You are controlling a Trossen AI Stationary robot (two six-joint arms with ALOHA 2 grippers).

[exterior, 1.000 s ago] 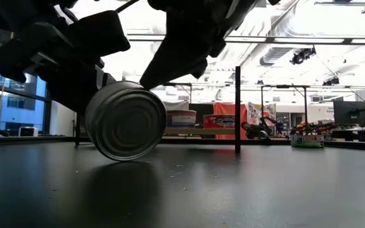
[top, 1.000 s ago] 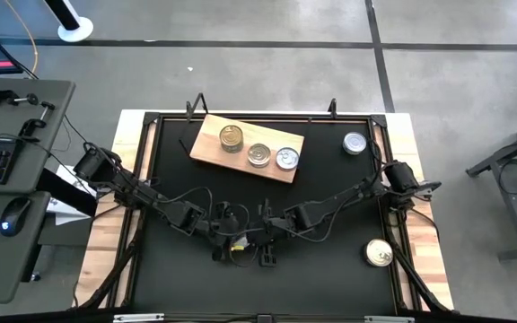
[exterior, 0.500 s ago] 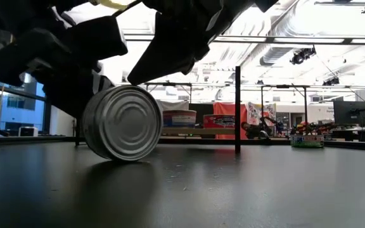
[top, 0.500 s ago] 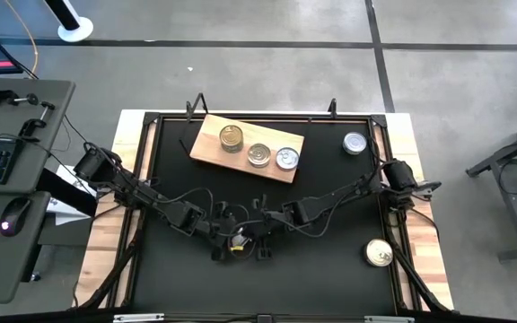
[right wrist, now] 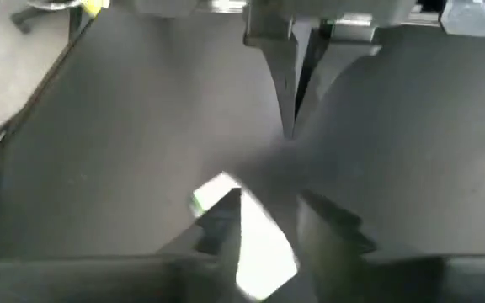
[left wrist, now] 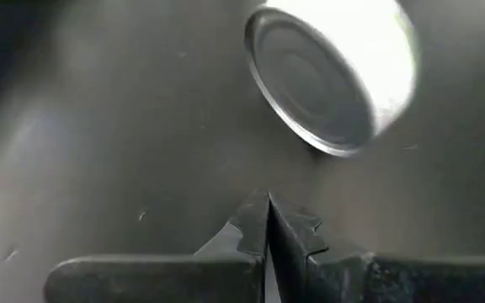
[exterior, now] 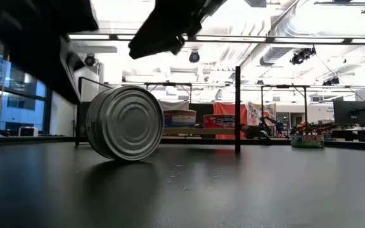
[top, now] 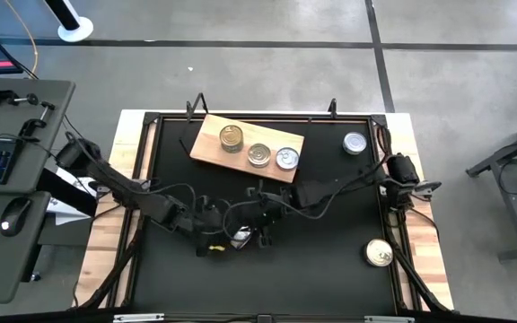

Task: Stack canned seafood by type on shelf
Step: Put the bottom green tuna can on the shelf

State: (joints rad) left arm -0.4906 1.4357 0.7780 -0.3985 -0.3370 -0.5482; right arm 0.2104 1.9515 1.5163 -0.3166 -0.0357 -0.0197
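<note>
your left arm reaches low across the counter (top: 330,269) from its own side, and its left gripper (left wrist: 268,215) has the fingers pressed together, holding nothing. straight ahead of those tips, apart from them, a silver tin (left wrist: 331,76) stands on its rim on the black surface. your right arm comes in from the opposite side and meets the left near the middle front. the right gripper (right wrist: 268,202) has its fingers spread, and the same tin shows as a bright blur low between them. that view is smeared, so you cannot tell whether either pad touches it. from counter height the tin rests tilted on edge with nothing visibly against it, and the dark gripper bodies are cut off above.

from overhead, cables and links cover both grippers, so only a glint of the tin shows between them. beyond the grippers lies the shelf (top: 206,148) with three tins (top: 258,154) in a row on it. a silver tin (top: 354,143) and a gold tin (top: 379,253) sit well off to the right gripper's outer side.
</note>
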